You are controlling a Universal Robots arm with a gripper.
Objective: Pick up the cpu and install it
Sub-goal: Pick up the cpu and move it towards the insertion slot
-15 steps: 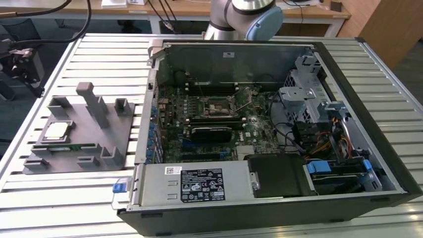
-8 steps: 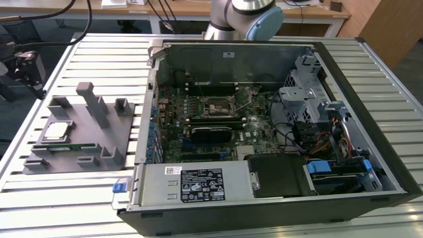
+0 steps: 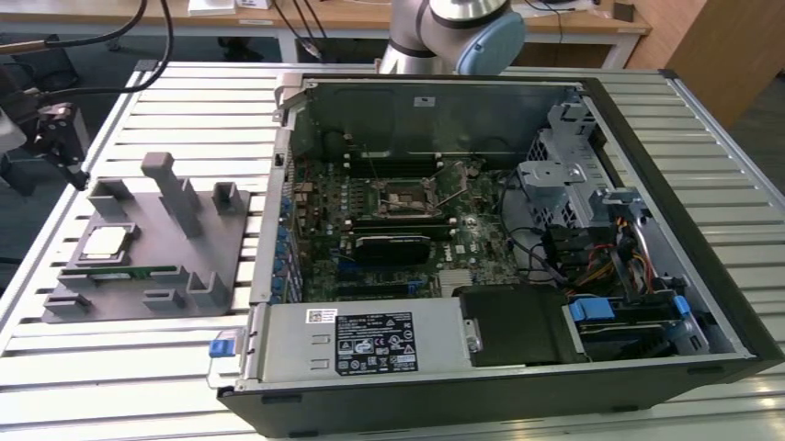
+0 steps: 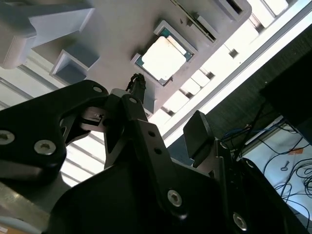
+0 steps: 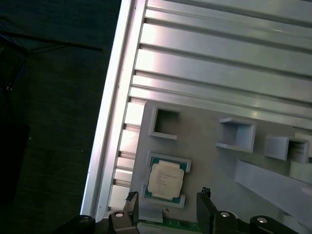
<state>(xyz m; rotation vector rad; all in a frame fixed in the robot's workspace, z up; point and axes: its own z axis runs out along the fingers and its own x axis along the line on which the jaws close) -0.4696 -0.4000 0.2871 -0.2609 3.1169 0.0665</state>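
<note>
The cpu (image 3: 102, 243) lies flat in a shallow framed pocket of the grey holder plate (image 3: 184, 248), at the exterior view's left. Its silvery top and green rim show in both wrist views (image 4: 163, 57) (image 5: 165, 178). My gripper (image 3: 73, 170) hangs above the table edge just beyond the plate, a short way off the cpu. Its black fingers (image 5: 204, 201) stand apart with nothing between them, so the gripper (image 4: 168, 109) is open. The motherboard's bare socket (image 3: 405, 196) sits inside the open computer case (image 3: 638, 276).
A long green memory stick (image 3: 123, 273) lies in the plate next to the cpu. Grey posts (image 3: 172, 188) rise from the plate. The ribbed aluminium table (image 3: 160, 367) ends close to the plate; dark floor (image 5: 53, 122) lies beyond.
</note>
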